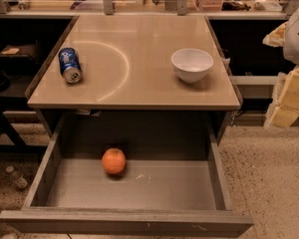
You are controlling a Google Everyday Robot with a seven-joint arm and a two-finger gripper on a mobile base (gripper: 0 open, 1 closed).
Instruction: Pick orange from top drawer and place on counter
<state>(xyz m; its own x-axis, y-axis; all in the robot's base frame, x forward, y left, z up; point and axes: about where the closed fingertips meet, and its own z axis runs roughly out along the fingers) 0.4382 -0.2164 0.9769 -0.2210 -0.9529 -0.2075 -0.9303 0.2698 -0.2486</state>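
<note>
There's the target: the small round glossy orange (113,161) sits on the flat bottom of the wide shallow grey top drawer (124,222). It lies left of centre and about midway from front to back, clear of the overhang, touching neither side wall. The drawer stands open, with only a pale fleck near the fruit.

Above it, the large beige-tan glossy table (144,83) carries a blue drink can (70,65) lying on its side at the left. A round white bowl (192,64) stands upright at the right, and there's a broad bare stretch between the two.

The pale yellow-and-white pincer (288,103) hangs at the right edge of view, well apart from the drawer. It's set wide.

So the reach hasn't begun. To do it well, I'd come in over the open front of the drawer, not from the back where the table edge overhangs. Drop straight over the fruit and close across its widest part. It's round and smooth, so an off-centre pinch would likely send it rolling. Lift clear of the table edge, then set it down in that bare middle stretch.
</note>
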